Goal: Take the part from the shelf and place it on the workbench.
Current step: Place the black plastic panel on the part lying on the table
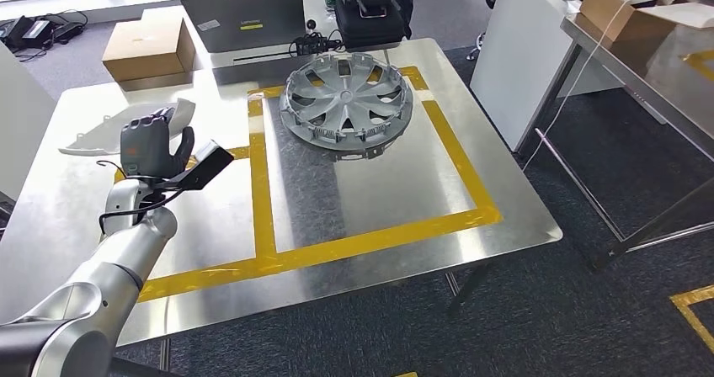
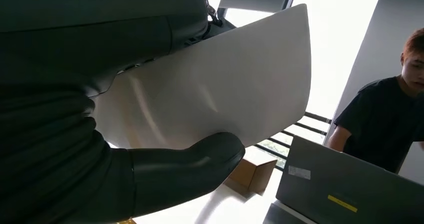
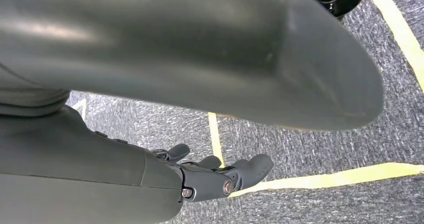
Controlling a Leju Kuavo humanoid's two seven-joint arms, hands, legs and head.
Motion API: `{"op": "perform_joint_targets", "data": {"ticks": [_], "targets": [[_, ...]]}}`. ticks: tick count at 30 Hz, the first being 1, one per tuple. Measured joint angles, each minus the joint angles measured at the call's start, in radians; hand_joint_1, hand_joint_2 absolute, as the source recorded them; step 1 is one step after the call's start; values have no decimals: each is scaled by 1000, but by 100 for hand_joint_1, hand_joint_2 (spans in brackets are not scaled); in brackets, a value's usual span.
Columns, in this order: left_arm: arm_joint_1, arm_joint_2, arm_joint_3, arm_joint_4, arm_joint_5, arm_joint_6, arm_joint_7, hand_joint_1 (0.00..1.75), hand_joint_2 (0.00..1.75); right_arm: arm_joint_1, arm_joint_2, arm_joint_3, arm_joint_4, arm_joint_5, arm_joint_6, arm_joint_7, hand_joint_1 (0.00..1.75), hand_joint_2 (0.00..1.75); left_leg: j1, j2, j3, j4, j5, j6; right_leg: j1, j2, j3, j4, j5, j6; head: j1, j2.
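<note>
Seen from above: left hand [image 1: 151, 146] raised over the left side of the steel surface [image 1: 362, 200], thumb and fingers clamped on one white panel part [image 2: 215, 89]. Part above the surface, not yet resting on it, long axis running left and away from the hand. Right hand [image 3: 215, 176] hanging low over carpet, fingers loosely spread, holding nothing, far from the part. One silver hubcap [image 1: 346, 103] inside the yellow tape square [image 1: 261, 200]; two cardboard boxes [image 1: 149, 49], one laptop [image 1: 244, 19] beyond.

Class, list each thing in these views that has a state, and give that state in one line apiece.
Left hand: holding the white part above the workbench.
Right hand: hanging over the floor, fingers apart, holding nothing.
Hubcap: lying flat inside the yellow tape square.
Laptop: open.
Cardboard boxes: one closed, one open.
</note>
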Motion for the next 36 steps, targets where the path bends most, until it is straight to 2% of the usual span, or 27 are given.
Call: {"op": "perform_joint_targets", "data": {"ticks": [2,7,11,25,34,36], "targets": [[0,-1,0,4,4,0,-6,0,175,0,0,0,0,0,1,-3,0,0,0,0,0,0,0,0,0,0,0,0,0,0,0,0],[0,-7,0,13,8,-6,-13,0,175,0,0,0,0,-3,4,-6,0,0,0,0,0,0,0,0,0,0,0,0,0,0,0,0],[1,-12,0,16,13,-7,-27,0,0,0,0,0,0,-6,4,-12,0,0,0,0,0,0,0,0,-1,0,0,0,0,0,0,0],[-9,-24,-10,8,-15,2,-23,0,0,-1,0,0,0,6,4,-11,0,0,0,0,0,0,0,1,-1,0,0,0,0,0,0,0],[-24,-25,-10,-15,-19,2,-44,0,0,-1,0,0,0,11,11,-16,0,0,0,0,0,0,0,1,-1,0,0,0,0,0,0,0],[-35,-25,-10,-40,-18,2,-73,0,0,-1,0,0,0,14,17,-19,0,0,0,0,0,0,0,1,-1,0,0,0,0,0,0,0]]}}
